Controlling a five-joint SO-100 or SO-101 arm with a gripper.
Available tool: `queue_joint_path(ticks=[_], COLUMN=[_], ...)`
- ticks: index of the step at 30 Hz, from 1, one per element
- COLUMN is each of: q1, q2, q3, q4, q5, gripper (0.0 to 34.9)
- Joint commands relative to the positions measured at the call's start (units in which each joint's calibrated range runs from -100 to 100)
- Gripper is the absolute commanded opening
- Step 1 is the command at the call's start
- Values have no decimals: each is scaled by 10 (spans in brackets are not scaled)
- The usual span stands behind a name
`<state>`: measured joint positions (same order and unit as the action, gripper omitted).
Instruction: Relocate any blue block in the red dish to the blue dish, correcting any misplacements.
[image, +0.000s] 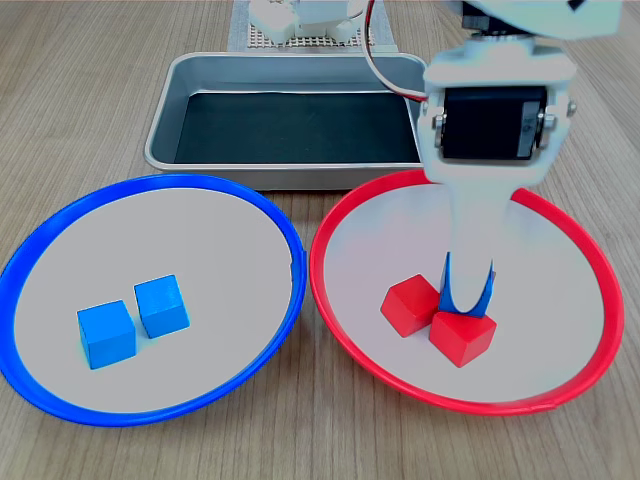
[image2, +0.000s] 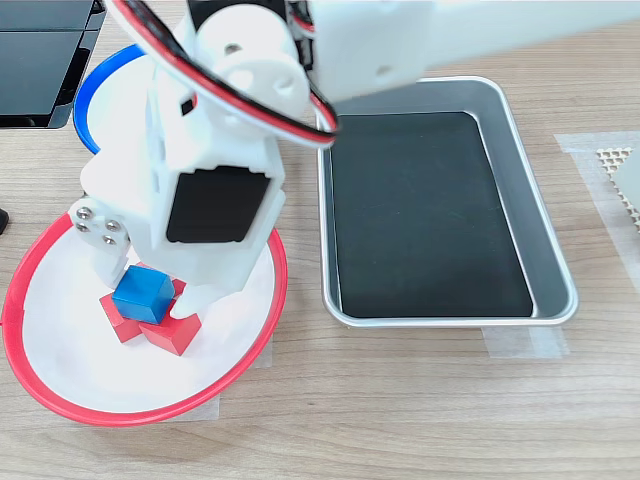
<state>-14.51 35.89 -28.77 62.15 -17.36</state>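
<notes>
Two fixed cameras off the arm. First exterior view: looking from the front, low and close, across the blue dish (image: 150, 300) and red dish (image: 560, 250) toward the metal tray (image: 290, 120) behind. Second exterior view: looking steeply down from above, turned sideways, tray at the second exterior view's right. Shared by both exterior views: red dish, tray, part of the blue dish, wooden table (image: 80, 90).

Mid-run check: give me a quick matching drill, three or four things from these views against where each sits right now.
Things:
1. tool
2. two blue blocks
3. three red cubes
4. metal tray

Places or states:
A. lying side by side in the blue dish
B. empty, behind both dishes in the first exterior view
C. down in the red dish, around a blue block
D. on the red dish's floor, touching

Pairs: 1-C, 2-A, 3-D, 4-B
</notes>
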Motion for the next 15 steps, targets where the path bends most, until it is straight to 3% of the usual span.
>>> queue_joint_path(ticks=[1, 8, 15], q1=[-1, 2, -2], q2=[-4, -9, -35], q3=[-19, -13, 0], q4=[-7, -11, -7], q5=[5, 17, 17], gripper=[106, 4, 0])
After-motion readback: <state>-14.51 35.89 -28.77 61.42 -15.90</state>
